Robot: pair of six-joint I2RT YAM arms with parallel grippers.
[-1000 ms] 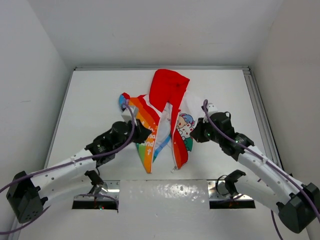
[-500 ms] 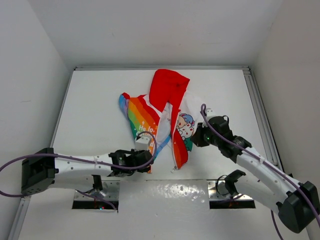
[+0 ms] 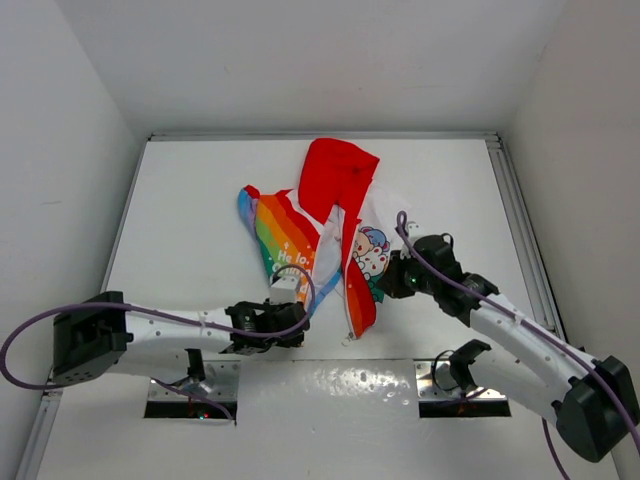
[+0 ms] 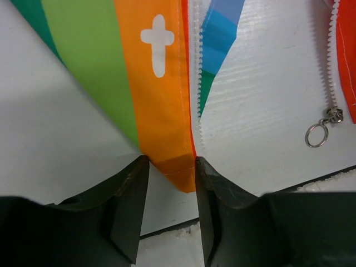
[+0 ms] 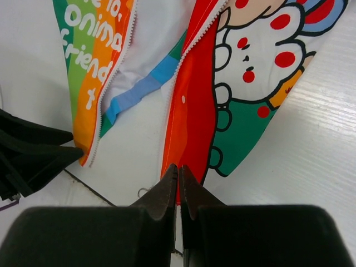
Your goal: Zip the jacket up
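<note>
Plainly unzipped, the rainbow-striped jacket (image 3: 335, 180) has its orange hem inside the left gripper (image 4: 169, 161), jaws spread; right gripper (image 5: 178, 167), jaws together.

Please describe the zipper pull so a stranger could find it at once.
Find the jacket lying open mid-table. Follow the white teeth along its red front edge to the near hem: the zipper pull is the small metal slider carrying a round ring.

Bright, even light comes from above; shadows are soft. The table (image 3: 190, 220) shows glare at its near edge. In wrist views, the fingers (image 4: 127, 214) look slightly unsharp.
</note>
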